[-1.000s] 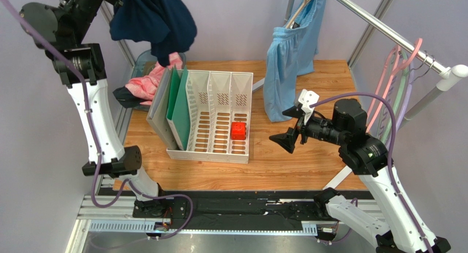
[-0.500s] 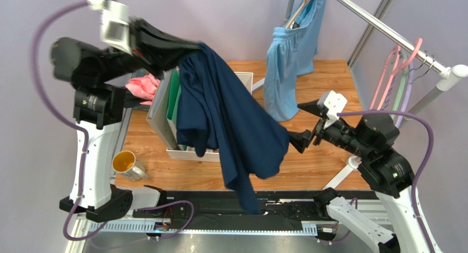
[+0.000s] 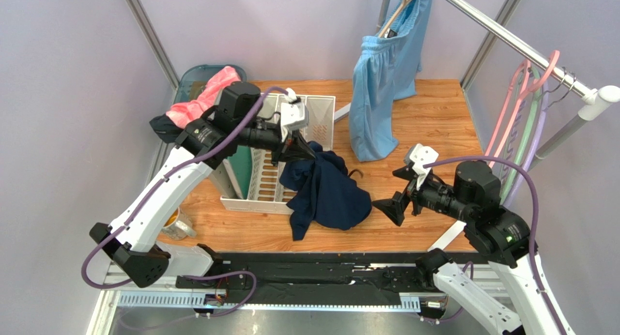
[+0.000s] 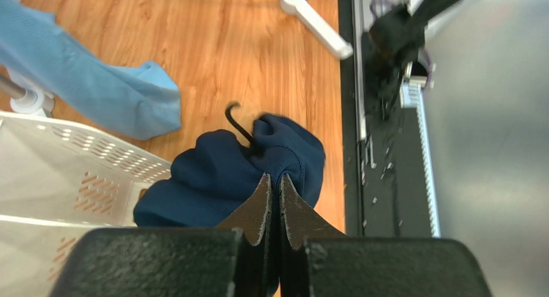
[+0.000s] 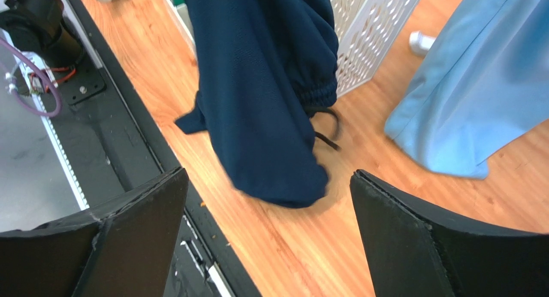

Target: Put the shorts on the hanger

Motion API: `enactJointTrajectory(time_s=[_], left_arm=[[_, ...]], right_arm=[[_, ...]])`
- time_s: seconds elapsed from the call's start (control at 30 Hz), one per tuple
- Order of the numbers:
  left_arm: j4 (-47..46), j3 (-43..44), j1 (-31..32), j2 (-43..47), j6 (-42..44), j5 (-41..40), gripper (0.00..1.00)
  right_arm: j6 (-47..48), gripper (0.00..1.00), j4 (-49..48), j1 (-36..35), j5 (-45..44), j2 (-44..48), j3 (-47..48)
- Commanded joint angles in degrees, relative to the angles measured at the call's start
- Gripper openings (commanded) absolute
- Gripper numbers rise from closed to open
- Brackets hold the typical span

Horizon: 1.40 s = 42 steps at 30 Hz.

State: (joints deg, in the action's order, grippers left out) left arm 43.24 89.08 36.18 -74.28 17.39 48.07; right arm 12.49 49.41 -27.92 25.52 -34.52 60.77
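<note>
Two arms work over a wooden table (image 3: 436, 117), and only one of them has hold of anything. The left pincer (image 3: 297, 149) is closed tight, its fingers pressed together on a bunched edge of the dark navy shorts (image 3: 327, 193). In the left wrist view the left pincer (image 4: 274, 181) pinches a fold of the shorts (image 4: 219, 175), and a black drawstring (image 4: 237, 120) curls out of the cloth.

From that grip the shorts hang down in a loose heap in front of the white file rack (image 3: 320, 110), near its right end. Their lower part reaches the table or just short of it; I cannot tell which.

The right pincer (image 3: 389, 193) is spread wide and holds nothing. It sits just to the right of the shorts and points at them. Its own camera shows the shorts (image 5: 264, 84) hanging between the two fingers of the right pincer (image 5: 267, 181), apart from both.

The pink hanger (image 3: 542, 75) hangs bare from the metal rail (image 3: 502, 34) at the far right, well apart from the shorts. Light blue shorts (image 3: 382, 88) hang from the same rail farther back, and a pink cloth (image 3: 204, 99) lies at the table's far left corner.
</note>
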Motion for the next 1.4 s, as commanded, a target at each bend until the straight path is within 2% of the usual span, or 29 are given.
enactJointTrajectory(time_s=[0.0,0.07,0.1,0.17,0.2,0.3,0.4,0.43,0.5,0.53,0.6,0.63,0.67,0.73,0.9,1.03,1.17,1.37], left_arm=[[19.3,2.5,8.9,0.1,25.2,1.5,0.00],[28.6,-1.6,11.5,-0.2,33.0,0.4,0.00],[30.1,-7.2,13.3,-0.2,37.7,-2.4,0.00],[30.6,-13.6,13.5,-0.2,40.7,-5.5,0.00],[29.6,-20.1,13.5,-0.3,43.1,-7.6,0.02],[25.2,-30.6,13.5,1.1,46.1,-15.4,0.16],[22.0,-35.2,13.5,4.8,46.5,-15.6,0.30],[21.7,-35.5,13.5,6.1,45.6,-15.1,0.39],[22.9,-34.9,13.5,6.9,45.3,-14.0,0.46],[23.3,-34.3,13.5,8.0,43.7,-13.7,0.57],[21.5,-32.0,12.4,9.7,40.6,-12.0,0.66],[19.6,-31.0,11.7,11.6,38.2,-11.2,0.68],[13.9,-30.1,11.2,12.4,31.8,-10.8,0.70],[4.9,-28.3,11.1,13.2,26.6,-12.5,0.75],[-2.5,-20.9,11.1,6.0,19.5,-14.4,0.79],[-7.5,-15.0,11.0,-4.2,13.9,-16.6,0.80],[-4.6,-5.3,11.1,-13.4,11.1,-17.4,0.84],[6.5,-0.8,12.3,-22.2,12.3,-18.3,0.84]], right_arm=[[1.2,0.98,1.6,0.1,-0.1,-1.6,-0.7],[2.2,0.98,2.0,0.1,0.5,-2.7,-1.9],[2.9,0.97,2.4,0.1,0.8,-3.2,-2.3],[3.5,0.97,2.5,0.1,1.8,-4.1,-3.5],[3.9,0.97,2.5,0.1,2.4,-5.3,-3.7],[6.1,0.95,3.1,0.1,4.8,-8.9,-4.4],[8.3,0.93,3.5,0.1,6.0,-11.7,-4.7],[8.8,0.93,3.5,0.1,6.4,-13.4,-4.8],[10.3,0.91,3.6,0.1,7.1,-15.4,-5.3],[10.6,0.91,3.4,0.1,7.1,-17.1,-5.5],[10.6,0.89,2.4,0.2,6.0,-18.8,-5.8],[10.2,0.88,2.2,0.1,5.5,-19.8,-5.6],[9.9,0.87,1.9,0.2,4.9,-21.4,-5.5],[7.8,0.85,1.5,0.9,4.8,-22.8,-5.1],[3.2,0.86,0.8,6.1,8.1,-23.0,-5.4],[-0.8,0.86,1.5,9.3,10.1,-23.9,-5.3],[-1.7,0.86,2.5,11.1,9.9,-24.5,-4.8],[0.3,0.86,3.9,13.2,8.5,-25.5,-4.3]])
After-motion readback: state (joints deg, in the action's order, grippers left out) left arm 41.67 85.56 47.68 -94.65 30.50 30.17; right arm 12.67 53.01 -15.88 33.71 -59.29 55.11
